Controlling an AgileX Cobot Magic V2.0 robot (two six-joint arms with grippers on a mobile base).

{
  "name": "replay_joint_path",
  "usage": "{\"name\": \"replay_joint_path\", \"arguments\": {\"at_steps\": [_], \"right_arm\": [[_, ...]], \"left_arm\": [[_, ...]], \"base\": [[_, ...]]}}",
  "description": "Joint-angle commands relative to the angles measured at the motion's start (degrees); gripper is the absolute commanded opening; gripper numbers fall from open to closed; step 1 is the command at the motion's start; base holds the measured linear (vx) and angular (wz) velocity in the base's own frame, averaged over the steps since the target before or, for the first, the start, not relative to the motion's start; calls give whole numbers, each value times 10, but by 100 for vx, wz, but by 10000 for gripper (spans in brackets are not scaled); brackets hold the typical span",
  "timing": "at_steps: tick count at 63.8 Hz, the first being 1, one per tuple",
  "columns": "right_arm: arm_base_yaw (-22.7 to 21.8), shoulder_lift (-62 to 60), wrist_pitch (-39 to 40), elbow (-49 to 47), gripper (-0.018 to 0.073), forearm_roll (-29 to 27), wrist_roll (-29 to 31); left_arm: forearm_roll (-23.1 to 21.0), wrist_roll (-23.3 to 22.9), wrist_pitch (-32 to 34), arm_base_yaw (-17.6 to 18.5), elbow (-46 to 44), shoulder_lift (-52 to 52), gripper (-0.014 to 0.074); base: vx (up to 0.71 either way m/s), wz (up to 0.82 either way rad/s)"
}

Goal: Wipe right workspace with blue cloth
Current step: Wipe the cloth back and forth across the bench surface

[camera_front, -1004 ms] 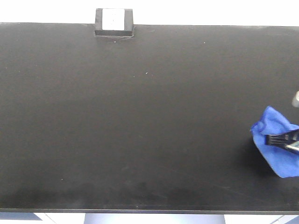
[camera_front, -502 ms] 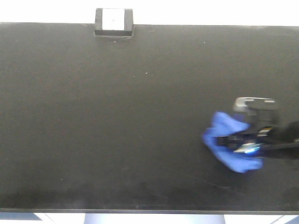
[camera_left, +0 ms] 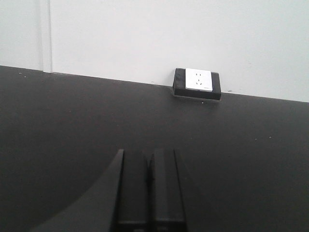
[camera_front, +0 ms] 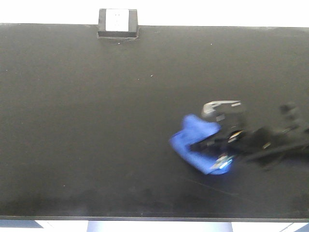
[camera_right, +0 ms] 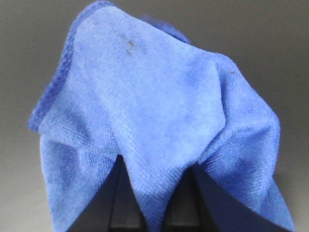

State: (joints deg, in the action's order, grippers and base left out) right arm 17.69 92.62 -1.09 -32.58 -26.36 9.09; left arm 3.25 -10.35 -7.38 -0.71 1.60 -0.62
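The blue cloth [camera_front: 195, 142] lies bunched on the black table [camera_front: 96, 121], right of centre. My right gripper [camera_front: 215, 143] is shut on it and presses it on the surface; the arm is blurred behind it. In the right wrist view the cloth [camera_right: 154, 111] fills the frame, pinched between the two dark fingers of the right gripper [camera_right: 157, 174]. My left gripper [camera_left: 149, 159] shows only in the left wrist view, shut and empty, above bare table.
A black socket box with a white face [camera_front: 117, 22] sits at the table's far edge; it also shows in the left wrist view [camera_left: 198, 83]. A white wall [camera_left: 169, 34] rises behind the table. The table's front edge [camera_front: 145, 218] runs along the bottom.
My right gripper has dragged the blue cloth leftward across the table, from the right edge to right of centre. The left arm has not visibly changed.
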Motion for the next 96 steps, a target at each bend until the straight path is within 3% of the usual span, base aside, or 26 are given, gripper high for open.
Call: {"name": "replay_joint_path", "arguments": {"at_steps": [1, 14, 22, 27, 33, 41, 49, 58, 66, 76, 88, 96], "right_arm": [[-108, -20, -5, -12, 0, 10, 25], [-325, -34, -76, -12, 0, 11, 72], [-364, -43, -95, -12, 0, 10, 99], [-340, -43, -90, -12, 0, -1, 112], [-277, -43, -80, -12, 0, -28, 113], [-149, -43, -44, -12, 0, -77, 115], [-1, -43, 11, -12, 1, -76, 134], [90, -43, 60, -12, 8, -67, 175], [90, -43, 65, -12, 41, -81, 177], [60, -43, 60, -12, 152, -79, 211], [12, -43, 59, -12, 421, -84, 203], [3, -50, 55, -12, 582, -90, 184]], "left_arm": [[-4, -5, 46, 2, 18, -9, -6], [-4, -5, 46, 2, 18, -9, -6], [-4, -5, 46, 2, 18, -9, -6], [-4, -5, 46, 2, 18, -9, -6], [-4, -5, 46, 2, 18, -9, -6], [-4, -5, 46, 2, 18, -9, -6], [-4, -5, 46, 2, 18, -9, -6], [-4, -5, 46, 2, 18, -9, -6], [-4, -5, 46, 2, 18, -9, -6], [-4, -5, 46, 2, 18, -9, -6], [-4, -5, 46, 2, 18, -9, -6], [-4, -5, 46, 2, 18, -9, -6]], "base": [[0, 0], [0, 0], [0, 0], [0, 0], [0, 0], [0, 0], [0, 0], [0, 0], [0, 0], [0, 0], [0, 0], [0, 0]]}}
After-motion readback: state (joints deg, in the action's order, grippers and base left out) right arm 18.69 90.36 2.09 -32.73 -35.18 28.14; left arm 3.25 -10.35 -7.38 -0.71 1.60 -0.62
